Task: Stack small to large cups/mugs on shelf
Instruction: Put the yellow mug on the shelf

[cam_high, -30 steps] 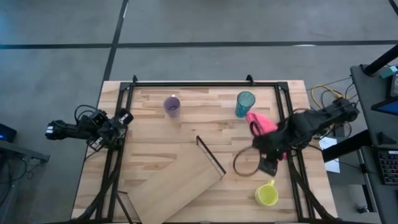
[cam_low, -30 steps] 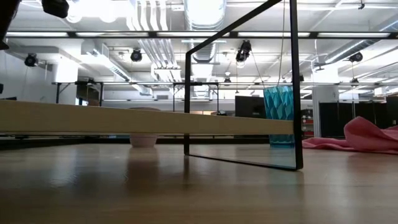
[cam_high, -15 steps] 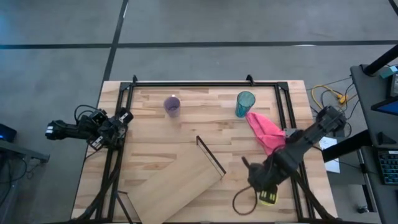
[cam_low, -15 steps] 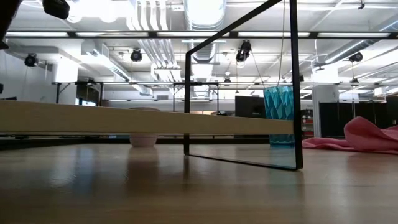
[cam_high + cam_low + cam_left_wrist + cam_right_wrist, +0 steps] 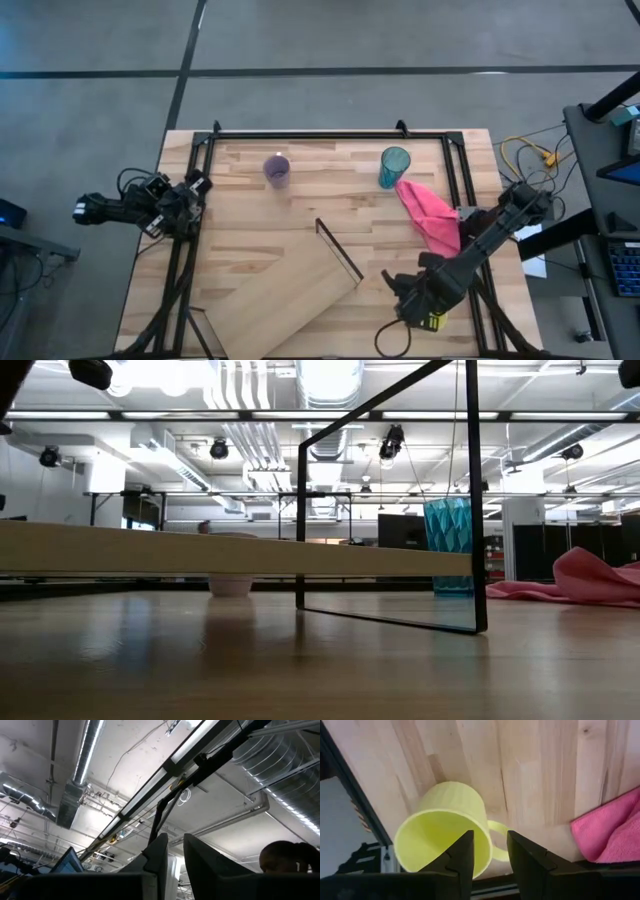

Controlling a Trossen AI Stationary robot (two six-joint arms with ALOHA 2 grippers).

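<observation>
Right tool [image 5: 489, 851] over yellow mug [image 5: 447, 826], fingers slightly spread astride its rim, not pinching, left tool [image 5: 190, 190] parked at tabletop [image 5: 300, 215] edge, nearly pressed together

The right claw [image 5: 489, 857] hangs over the light-wood tabletop [image 5: 530, 765] with its two dark fingers [image 5: 462, 855] slightly parted. Just beyond them the yellow mug [image 5: 445, 827] shows its open mouth, one finger crossing its rim and the handle lying in the gap between the fingers. A pink cloth [image 5: 610, 832] lies off to the side of the claw, apart from the mug.
</observation>
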